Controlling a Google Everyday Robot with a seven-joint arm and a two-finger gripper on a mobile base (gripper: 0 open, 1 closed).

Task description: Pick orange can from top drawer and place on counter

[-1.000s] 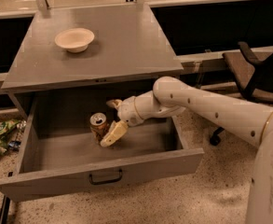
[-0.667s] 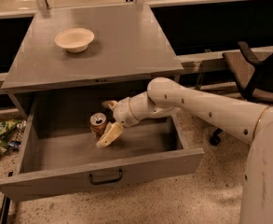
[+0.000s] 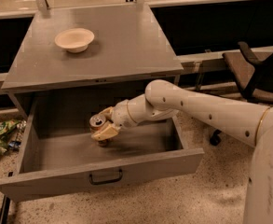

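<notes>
The orange can (image 3: 97, 121) stands upright on the floor of the open top drawer (image 3: 140, 164), left of centre, with its silver top showing. My gripper (image 3: 99, 125) has reached down into the drawer from the right and sits right at the can, around its upper half, hiding part of the label. The counter (image 3: 126, 45) is the flat grey top of the cabinet, just above and behind the drawer.
A cream bowl (image 3: 74, 39) sits on the counter at the back left. A dark office chair (image 3: 252, 73) stands to the right of the cabinet. Green wrappers (image 3: 3, 134) lie on the floor at the left. The drawer's front panel has a dark handle (image 3: 106, 177).
My gripper has moved left inside the drawer and has come in around the can. The can has stayed in place.
</notes>
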